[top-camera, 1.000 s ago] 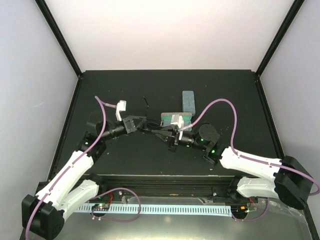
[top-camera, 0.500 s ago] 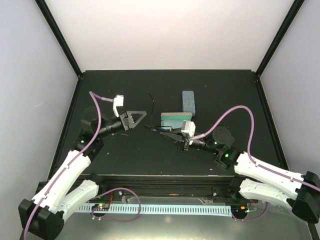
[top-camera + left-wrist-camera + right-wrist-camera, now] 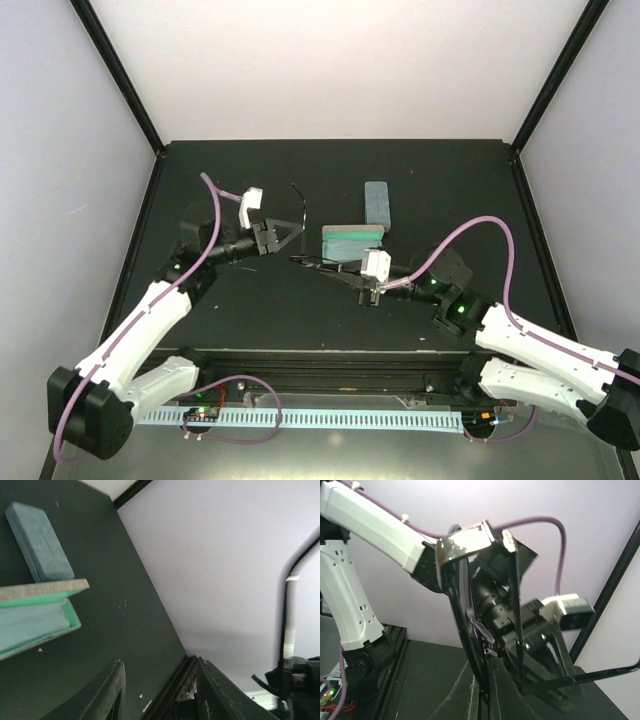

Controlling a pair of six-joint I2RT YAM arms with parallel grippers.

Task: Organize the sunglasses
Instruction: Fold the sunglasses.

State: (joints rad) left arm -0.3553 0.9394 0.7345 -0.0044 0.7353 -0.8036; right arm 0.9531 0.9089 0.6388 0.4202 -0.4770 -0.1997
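Soft, even light; pale walls (image 3: pixel 330 60) glow, and my black sunglasses (image 3: pixel 454 587) loom slightly blurred near my right wrist camera.

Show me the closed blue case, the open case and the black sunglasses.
closed blue case (image 3: pixel 40 542): left wrist view, lid.
open case (image 3: pixel 30 625): left wrist view, teal lining.
black sunglasses (image 3: pixel 465 541): right wrist view, frame top.

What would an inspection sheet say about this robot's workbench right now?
Surface: matte black tabletop, no spills seen.
Job's things: black thin-armed sunglasses, held by the right gripper; second pair, nothing seen.
Clutter: open oblong case with teal lining; closed blue-grey oblong case just beyond it.
Grippers: left gripper open and empty, close to the sunglasses; right gripper shut on them.
Cables: purple cable looping along each arm.
Surroundings: white walls, black corner posts.
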